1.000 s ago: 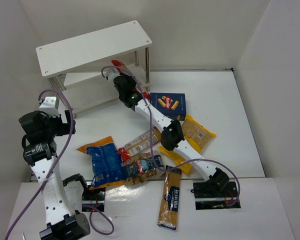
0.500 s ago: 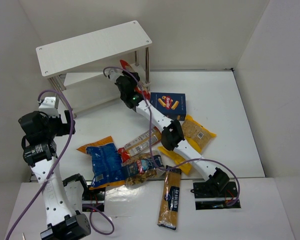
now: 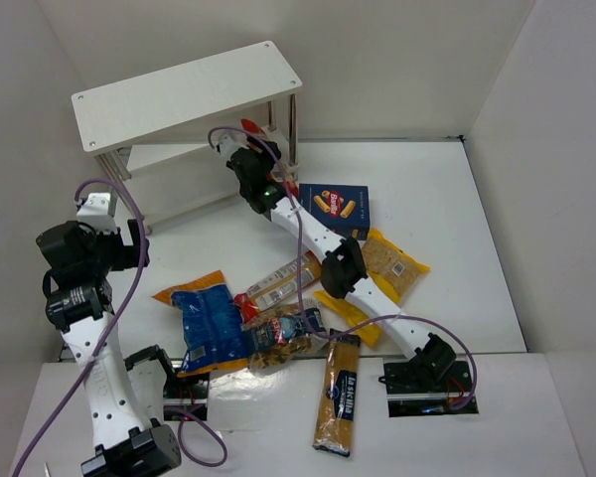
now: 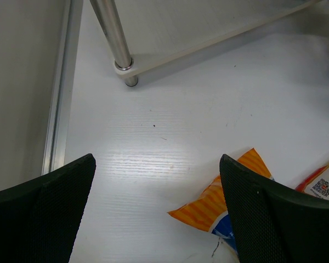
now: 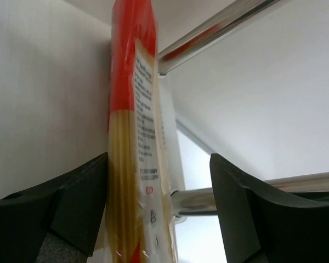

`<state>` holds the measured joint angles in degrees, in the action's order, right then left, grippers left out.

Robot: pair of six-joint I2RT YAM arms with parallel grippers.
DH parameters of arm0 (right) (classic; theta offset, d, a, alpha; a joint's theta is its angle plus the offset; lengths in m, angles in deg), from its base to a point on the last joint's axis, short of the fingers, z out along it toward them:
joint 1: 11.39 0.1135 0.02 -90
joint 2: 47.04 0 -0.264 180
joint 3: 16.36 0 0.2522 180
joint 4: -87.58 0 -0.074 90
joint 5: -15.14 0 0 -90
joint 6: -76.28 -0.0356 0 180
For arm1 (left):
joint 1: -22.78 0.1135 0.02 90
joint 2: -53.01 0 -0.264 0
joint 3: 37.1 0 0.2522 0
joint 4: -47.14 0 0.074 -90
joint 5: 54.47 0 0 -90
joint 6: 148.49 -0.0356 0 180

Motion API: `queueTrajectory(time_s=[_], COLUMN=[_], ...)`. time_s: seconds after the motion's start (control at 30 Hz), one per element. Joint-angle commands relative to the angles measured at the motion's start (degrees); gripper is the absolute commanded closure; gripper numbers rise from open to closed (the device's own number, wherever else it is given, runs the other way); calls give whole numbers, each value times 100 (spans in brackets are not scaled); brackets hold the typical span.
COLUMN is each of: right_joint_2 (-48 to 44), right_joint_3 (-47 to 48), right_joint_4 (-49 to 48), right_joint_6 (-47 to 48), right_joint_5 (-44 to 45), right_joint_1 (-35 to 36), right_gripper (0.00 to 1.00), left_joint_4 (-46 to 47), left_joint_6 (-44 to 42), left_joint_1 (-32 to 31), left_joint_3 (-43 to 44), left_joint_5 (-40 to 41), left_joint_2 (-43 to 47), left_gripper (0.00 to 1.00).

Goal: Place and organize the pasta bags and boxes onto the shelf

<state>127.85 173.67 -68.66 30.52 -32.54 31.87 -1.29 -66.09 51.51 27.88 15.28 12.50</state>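
White bench (image 3: 427, 199): at the shelf (image 3: 179, 94) right end, the right pincer (image 5: 159, 164) stands parted around the red pack (image 5: 129, 109) beside a post (image 5: 219, 27), so the unheld pack may tip off the shelf.

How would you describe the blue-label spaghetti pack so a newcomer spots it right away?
Start at the near edge of the table, at the right arm's base. Just to its left lies the spaghetti pack, long and narrow, pointing away from the arms. It carries a dark blue label at its middle; the long pack in the pile shows red instead.
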Motion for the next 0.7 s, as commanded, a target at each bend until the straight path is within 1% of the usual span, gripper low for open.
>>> queueTrajectory(time_s=[0.0,0.07,0.13,0.37,0.47,0.53,0.67], right_joint_2=[-851,-1035,-1167,-1677,-1791,-1844,-2116], right_joint_3=[356,356,356,356,356,356,356], right_joint_4=[739,1264,1521,1838,2207,2618,3542], right_joint_6=[-592,-863,-1023,-1182,-1182,-1356,-1700], right_joint_5=[-31,-127,-198,-251,-251,-374,-1015], right_joint_1=[120,182,234,428,560,622,674], right_gripper=[22,22,22,20,20,20,20], left_joint_4=[163,163,163,110,110,110,110], left_joint_6=[-119,-119,-172,-172,-172,-172,-172], left_joint_1=[45,45,45,45,45,45,45], left_joint_3=[-25,-25,-25,-25,-25,-25,-25], left_joint_5=[-198,-199,-199,-251,-251,-251,-251], left_joint_2=[105,158,158,210,210,210,210], left_gripper=[1,1,1,1,1,1,1])
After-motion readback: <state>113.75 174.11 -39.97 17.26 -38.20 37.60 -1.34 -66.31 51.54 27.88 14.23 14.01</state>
